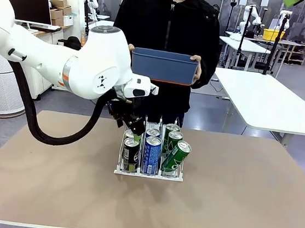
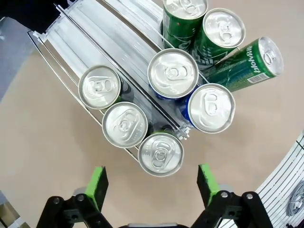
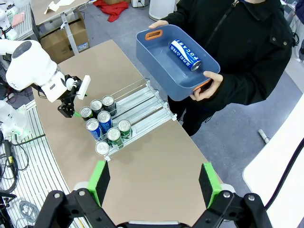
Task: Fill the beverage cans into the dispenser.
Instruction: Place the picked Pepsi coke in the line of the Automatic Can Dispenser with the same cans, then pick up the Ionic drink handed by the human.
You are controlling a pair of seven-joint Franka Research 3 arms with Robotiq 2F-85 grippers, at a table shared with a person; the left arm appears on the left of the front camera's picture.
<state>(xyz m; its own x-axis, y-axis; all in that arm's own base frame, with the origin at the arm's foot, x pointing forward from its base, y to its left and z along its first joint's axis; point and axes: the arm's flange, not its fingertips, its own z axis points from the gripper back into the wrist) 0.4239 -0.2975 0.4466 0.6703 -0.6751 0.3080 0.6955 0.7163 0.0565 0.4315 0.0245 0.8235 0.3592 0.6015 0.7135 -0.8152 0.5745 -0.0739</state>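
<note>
Right wrist view: dispenser holds beverage cans, bin one; left end effector, right end effector apart.

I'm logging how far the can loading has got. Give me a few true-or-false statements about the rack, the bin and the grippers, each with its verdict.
1. The blue rectangular plastic bin in the person's hands holds one blue aluminium can. True.
2. Every green can in the white wire-and-plastic dispenser stands upright. False: the front green can leans tilted.
3. The left gripper is shut on a can. False: it is open and empty, above the dispenser.
4. The dispenser's middle lane holds two blue cans. True.
5. The right gripper is open. True.
</note>
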